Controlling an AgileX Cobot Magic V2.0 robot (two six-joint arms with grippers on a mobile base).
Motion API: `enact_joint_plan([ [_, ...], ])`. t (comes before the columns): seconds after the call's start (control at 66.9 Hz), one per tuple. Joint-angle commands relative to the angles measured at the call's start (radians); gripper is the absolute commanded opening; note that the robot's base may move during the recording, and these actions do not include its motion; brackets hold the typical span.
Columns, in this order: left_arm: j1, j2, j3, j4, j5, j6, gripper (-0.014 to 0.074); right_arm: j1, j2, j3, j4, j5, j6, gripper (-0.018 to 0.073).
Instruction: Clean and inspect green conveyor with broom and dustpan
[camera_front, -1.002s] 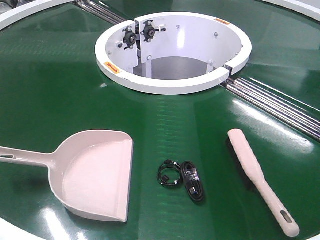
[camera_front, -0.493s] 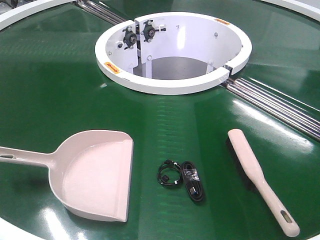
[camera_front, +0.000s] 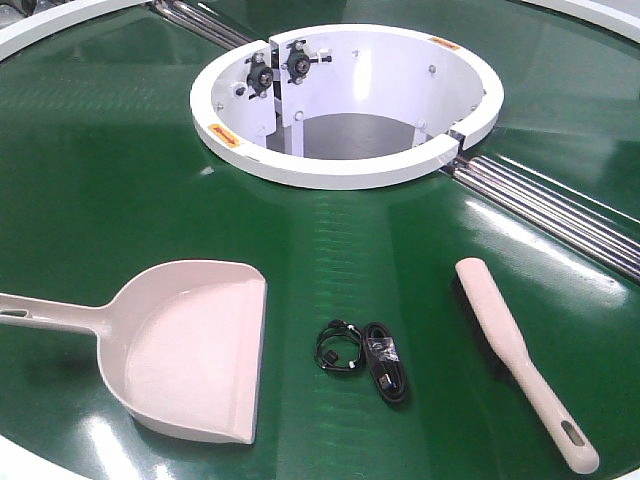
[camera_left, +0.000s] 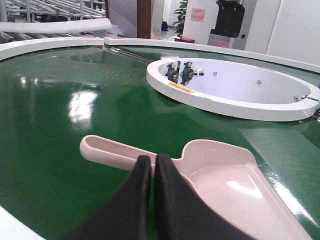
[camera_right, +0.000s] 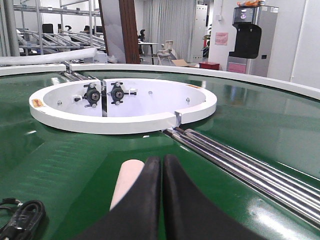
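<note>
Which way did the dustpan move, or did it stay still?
No, it stayed still: the dustpan keeps the same gap from the white ring housing.

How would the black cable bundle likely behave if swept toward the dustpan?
The black cable bundle looks loosely coiled, so probably floppy; it may unwind rather than move whole. It seems light, and the green conveyor is glossy, so it should slide easily.

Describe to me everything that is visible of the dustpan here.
The dustpan is pale pink-beige, seemingly smooth plastic: a wide scoop with raised walls, a flat lip, and a long straight handle with a slotted hole near its end. It lies flat and empty on the green conveyor, lip facing the black cable bundle without touching it. Only the belt touches it.
</note>
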Motion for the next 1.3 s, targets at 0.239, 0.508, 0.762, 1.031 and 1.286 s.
enact_joint_plan([
  [0.239,0.001,-0.01,-0.064,0.002,-0.16,0.088,-0.0006,-0.004,-0.018,0.02,-0.002,-0.078,-0.005,-0.001],
  [0.508,0.001,0.206,-0.422,0.005,0.151,0.145,-0.0006,-0.004,-0.018,0.02,0.002,-0.077,-0.005,-0.001],
  [0.762,0.001,0.549,-0.651,-0.004,0.472,0.144,-0.0006,-0.004,-0.018,0.02,0.002,-0.077,-0.005,-0.001],
  [1.031,0.001,0.726,-0.666,-0.003,0.632,0.145,-0.0006,-0.004,-0.018,0.02,0.002,-0.077,-0.006,-0.001],
  [1.286,0.001,0.746,-0.666,-0.003,0.636,0.134,0.0006,-0.004,-0.018,0.02,0.002,-0.078,-0.006,-0.001],
])
